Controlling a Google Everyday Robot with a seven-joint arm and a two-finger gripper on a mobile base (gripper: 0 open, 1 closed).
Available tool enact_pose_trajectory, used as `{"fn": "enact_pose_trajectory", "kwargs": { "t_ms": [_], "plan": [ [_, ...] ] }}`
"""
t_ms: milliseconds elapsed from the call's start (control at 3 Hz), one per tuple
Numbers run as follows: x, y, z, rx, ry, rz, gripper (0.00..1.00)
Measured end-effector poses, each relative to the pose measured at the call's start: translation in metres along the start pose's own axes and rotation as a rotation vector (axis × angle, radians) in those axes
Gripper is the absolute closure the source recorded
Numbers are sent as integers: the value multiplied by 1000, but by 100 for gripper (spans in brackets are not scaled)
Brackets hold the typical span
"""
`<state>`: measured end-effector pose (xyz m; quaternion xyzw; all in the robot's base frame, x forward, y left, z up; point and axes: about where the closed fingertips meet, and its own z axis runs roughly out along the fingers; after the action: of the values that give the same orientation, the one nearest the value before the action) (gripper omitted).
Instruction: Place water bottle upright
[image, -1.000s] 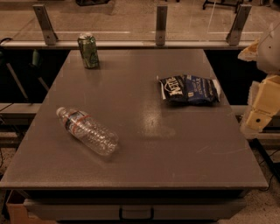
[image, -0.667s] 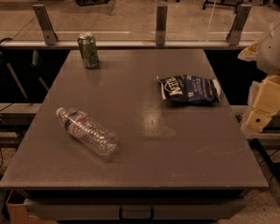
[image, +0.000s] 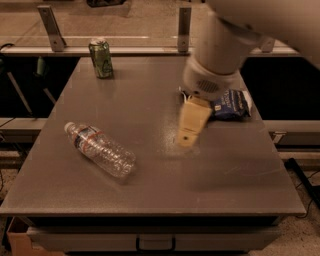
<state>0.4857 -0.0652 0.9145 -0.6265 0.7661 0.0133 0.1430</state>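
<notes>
The water bottle (image: 100, 149) lies on its side on the left part of the grey table (image: 150, 190). It is clear and ribbed, with a white cap pointing to the upper left and a pale label with a red band. My gripper (image: 189, 131) hangs from the big white arm over the middle of the table, to the right of the bottle and well apart from it. It holds nothing that I can see.
A green can (image: 101, 58) stands upright at the back left of the table. A dark blue snack bag (image: 231, 104) lies at the right, partly behind the arm. A rail with metal posts (image: 50, 25) runs behind the table.
The arm has swung in from the right edge of the view to over the middle of the table. The bottle, can and bag have not moved on the table.
</notes>
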Motion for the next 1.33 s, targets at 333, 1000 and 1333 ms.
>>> {"fn": "enact_pose_trajectory", "kwargs": {
  "t_ms": [333, 1000, 1333],
  "plan": [
    [-78, -3, 42, -45, -9, 9, 0],
    [-154, 21, 78, -142, 25, 119, 0],
    [-174, 40, 87, -161, 27, 167, 0]
  ]
}}
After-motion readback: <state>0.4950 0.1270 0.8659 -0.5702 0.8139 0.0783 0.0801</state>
